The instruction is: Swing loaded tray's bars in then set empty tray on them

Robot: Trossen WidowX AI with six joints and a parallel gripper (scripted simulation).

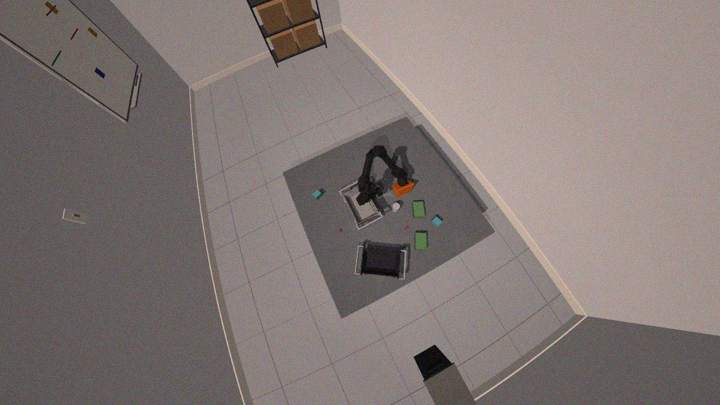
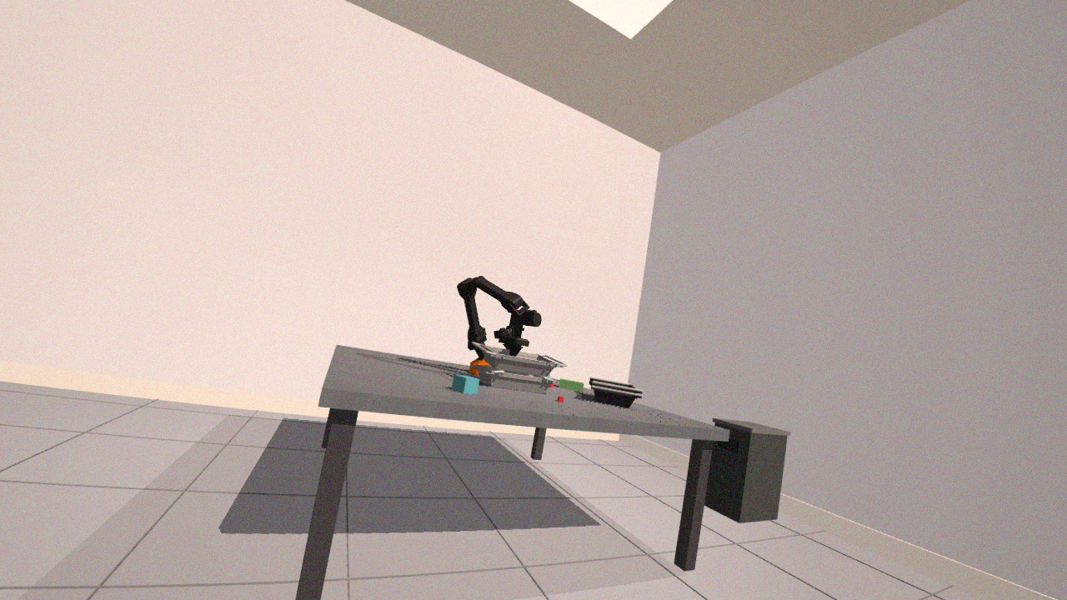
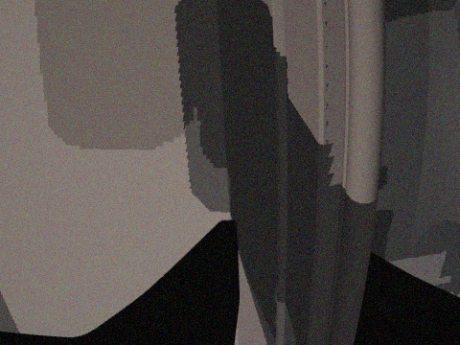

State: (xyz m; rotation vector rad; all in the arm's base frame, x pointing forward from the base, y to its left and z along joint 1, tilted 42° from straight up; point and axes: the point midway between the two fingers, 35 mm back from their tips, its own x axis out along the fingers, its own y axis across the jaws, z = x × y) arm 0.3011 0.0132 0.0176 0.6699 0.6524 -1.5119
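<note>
The upper grey tray (image 1: 371,207) (image 2: 519,365) (image 3: 365,96) is directly above the lower grey tray (image 2: 519,383) and looks about level. Its two wire bars stand outward over its ends. My gripper (image 2: 513,353) (image 3: 264,234) points down and is shut on the upper tray's side wall; the wall runs between the fingers in the wrist view. The upper tray hides the lower tray's load and most of its bars. I cannot tell whether the two trays touch or how the lower bars lie.
A black tray (image 1: 382,260) (image 2: 614,395) stands apart. An orange block (image 1: 403,189) and a white cylinder (image 1: 396,207) are near the arm. Green blocks (image 1: 418,208) (image 1: 421,241), teal blocks (image 1: 316,194) (image 1: 436,221) and small red cubes (image 1: 340,230) (image 1: 406,228) lie around.
</note>
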